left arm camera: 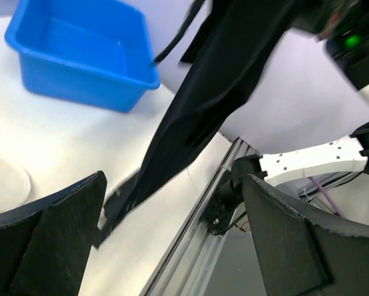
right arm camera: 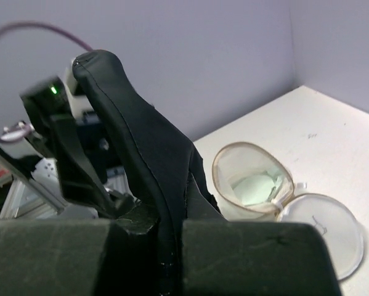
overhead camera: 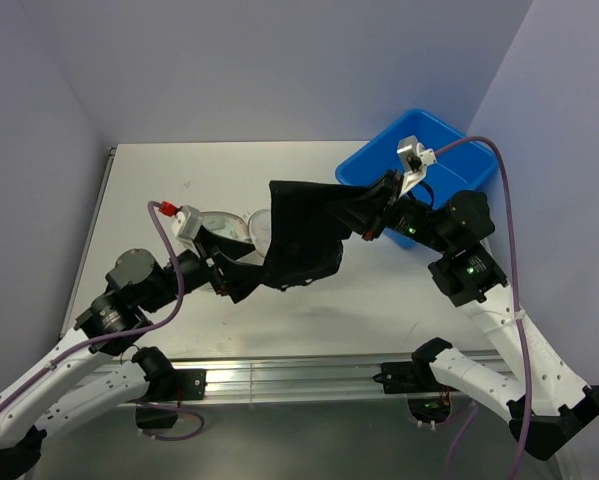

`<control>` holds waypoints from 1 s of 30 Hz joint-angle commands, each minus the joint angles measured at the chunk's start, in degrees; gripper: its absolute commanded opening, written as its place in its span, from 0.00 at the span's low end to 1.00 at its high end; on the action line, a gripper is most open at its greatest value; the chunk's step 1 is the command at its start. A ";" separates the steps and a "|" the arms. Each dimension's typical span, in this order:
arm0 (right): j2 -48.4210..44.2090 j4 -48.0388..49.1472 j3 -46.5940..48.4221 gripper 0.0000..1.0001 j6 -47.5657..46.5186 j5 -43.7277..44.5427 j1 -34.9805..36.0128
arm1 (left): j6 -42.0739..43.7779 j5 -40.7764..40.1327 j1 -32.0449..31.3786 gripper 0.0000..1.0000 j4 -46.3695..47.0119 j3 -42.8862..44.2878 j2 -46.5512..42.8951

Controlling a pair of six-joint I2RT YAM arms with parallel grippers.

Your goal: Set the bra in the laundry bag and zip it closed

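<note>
Both arms reach toward middle: right claw pinched on bra, holding it up over surface; left claw wide apart near bra's low end.

Soft, even light; the worktop shows only faint shadows. The bra reads flat black, slightly blurred in the left wrist view.

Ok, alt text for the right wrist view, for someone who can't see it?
The right gripper is shut on a black fabric bra that rises to the left. Beyond it, a round whitish mesh laundry bag with a tan rim lies unzipped on the white table, lid folded open.
</note>
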 commanded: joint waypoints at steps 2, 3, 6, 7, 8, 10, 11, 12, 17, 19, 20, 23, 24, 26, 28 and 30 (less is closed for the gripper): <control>0.62 1.49 4.54 0.00 3.63 2.50 0.08 | -1.87 -1.36 -0.11 0.99 0.39 -4.04 -1.11; 0.71 1.40 4.72 0.00 3.99 2.50 0.08 | -2.04 -0.92 -0.11 0.99 0.83 -4.40 -1.20; 0.63 2.19 4.98 0.00 5.39 1.89 0.08 | -1.52 -1.00 -0.11 0.99 1.63 -5.72 -0.85; 0.54 2.28 4.98 0.00 5.57 1.79 0.08 | -1.52 -0.83 -0.11 0.99 1.98 -6.16 -0.50; 0.54 1.76 5.42 0.00 5.66 1.97 0.08 | -1.60 -0.13 -0.11 0.99 2.50 -6.42 -0.32; 0.36 0.97 5.95 0.00 5.22 2.84 0.08 | -1.61 0.67 -0.19 0.99 4.00 -6.78 0.47; 0.36 1.05 5.86 0.00 5.22 2.93 0.08 | -1.52 1.80 -0.11 0.99 4.87 -7.04 0.73; 0.54 0.96 5.86 0.00 5.40 3.02 -0.01 | -1.69 2.34 -0.11 0.99 4.88 -7.30 1.17; 0.71 2.36 4.55 0.00 6.71 2.94 0.08 | -2.92 6.03 -0.11 0.99 10.76 -9.32 3.28; 0.71 2.89 3.93 0.00 6.89 3.11 0.08 | -3.10 7.87 -0.11 0.95 12.60 -9.41 4.77; 0.80 2.72 3.49 0.00 6.80 3.63 0.08 | -3.19 8.40 -0.19 0.91 13.23 -9.41 5.21; 0.19 3.77 2.09 0.00 6.63 4.51 0.08 | -4.06 9.54 -0.19 0.38 16.12 -9.94 6.45; 0.01 4.12 1.56 0.00 6.54 4.78 0.08 | -4.59 9.98 -0.19 0.20 16.91 -10.12 7.06; -0.08 3.16 0.77 0.00 5.23 6.61 0.08 | -5.82 11.91 -0.19 0.11 18.94 -9.94 7.76; -0.60 3.50 -0.80 0.00 2.95 7.94 0.08 | -6.70 12.36 -0.19 0.04 20.60 -10.29 8.03; -2.53 6.57 -3.18 0.00 0.93 7.33 -0.01 | -8.89 12.10 -0.11 0.00 21.66 -10.99 8.29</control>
